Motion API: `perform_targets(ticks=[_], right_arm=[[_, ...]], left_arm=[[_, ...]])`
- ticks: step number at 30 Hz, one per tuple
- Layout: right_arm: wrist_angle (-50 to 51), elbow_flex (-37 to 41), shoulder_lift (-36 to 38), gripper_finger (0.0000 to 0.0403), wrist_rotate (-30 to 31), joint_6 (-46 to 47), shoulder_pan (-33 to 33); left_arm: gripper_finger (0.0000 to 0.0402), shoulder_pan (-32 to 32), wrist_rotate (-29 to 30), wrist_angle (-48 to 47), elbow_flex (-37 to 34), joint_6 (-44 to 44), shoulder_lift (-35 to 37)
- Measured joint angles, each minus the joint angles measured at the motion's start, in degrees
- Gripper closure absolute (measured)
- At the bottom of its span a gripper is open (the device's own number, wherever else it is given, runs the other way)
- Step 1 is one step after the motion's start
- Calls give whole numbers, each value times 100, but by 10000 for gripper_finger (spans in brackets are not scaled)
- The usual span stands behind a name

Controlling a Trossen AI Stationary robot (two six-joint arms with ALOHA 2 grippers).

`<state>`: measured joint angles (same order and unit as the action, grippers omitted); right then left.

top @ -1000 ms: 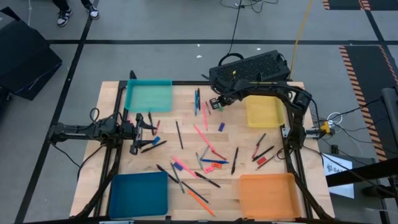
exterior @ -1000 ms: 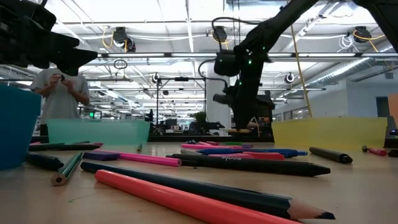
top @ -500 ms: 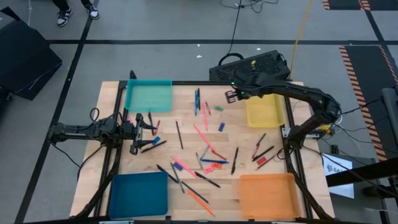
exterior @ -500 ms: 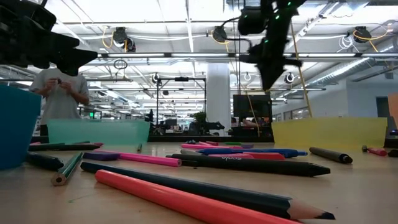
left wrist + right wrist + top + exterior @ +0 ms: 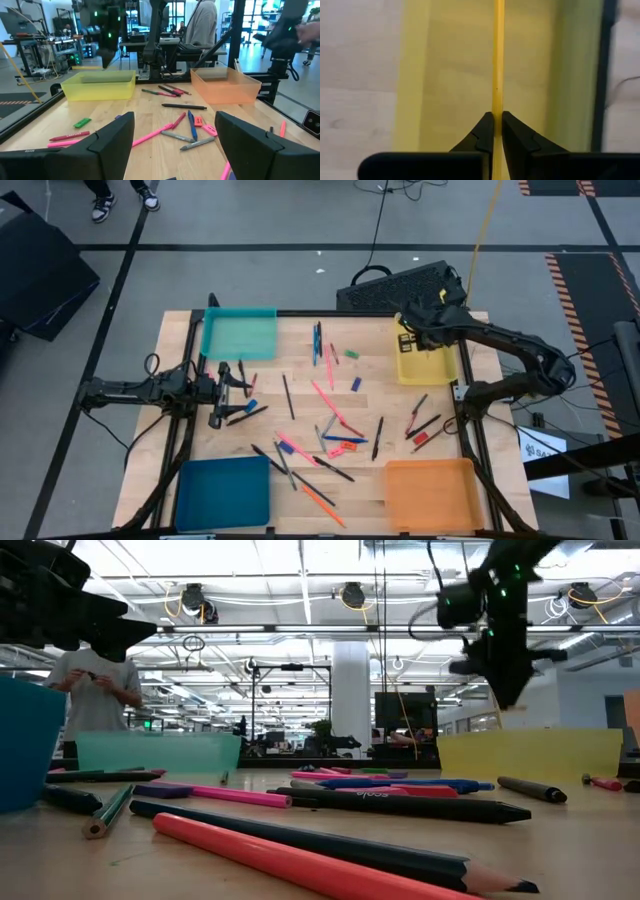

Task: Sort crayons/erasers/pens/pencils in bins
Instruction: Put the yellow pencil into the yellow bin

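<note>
The right gripper [image 5: 497,125] pinches a thin yellow pencil [image 5: 497,55] directly above the yellow bin [image 5: 426,362], evidently poised to drop it there. Four bins sit on the table. The left gripper [image 5: 175,137] waits, fingers spread, near the teal bin [image 5: 238,335].

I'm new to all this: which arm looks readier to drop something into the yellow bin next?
Right: its gripper is shut on a thin yellow stick directly over the yellow bin. The left gripper sits open across the table.

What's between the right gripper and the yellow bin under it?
Nothing but the thin yellow stick its fingers pinch; right wrist view shows bare yellow bin floor below.
</note>
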<state>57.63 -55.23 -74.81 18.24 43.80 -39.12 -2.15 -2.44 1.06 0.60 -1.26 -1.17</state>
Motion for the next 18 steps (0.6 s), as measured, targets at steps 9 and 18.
perform_targets(ticks=[9,18], right_arm=[[-1317,1234,-55,383,-298,-136,-553],[-1568,1441,-52,320,-354,-463,-708]], left_arm=[[123,0,0,0,0,2,0],[123,0,0,0,0,1,1]])
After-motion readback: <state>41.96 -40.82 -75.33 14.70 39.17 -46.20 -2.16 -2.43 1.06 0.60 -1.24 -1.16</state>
